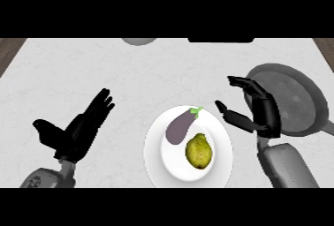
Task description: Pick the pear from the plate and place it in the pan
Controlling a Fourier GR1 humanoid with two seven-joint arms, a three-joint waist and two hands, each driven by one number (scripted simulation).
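The pear (199, 151) lies on the white plate (160, 159), just beside an eggplant (180, 126); the grey pan (295, 101) sits to the plate's right. The right hand (256, 111) hangs between plate and pan, fingers relaxed, holding nothing; the left hand (77, 128) rests open at the left.

The right robot hand (257, 112) hides the left rim of the pan (297, 99), and the pan handle (326, 128) is cut by the right edge. At the top edge, a grey round thing (138, 41) and a black thing (220, 40) are cut off, so I cannot tell what they are.
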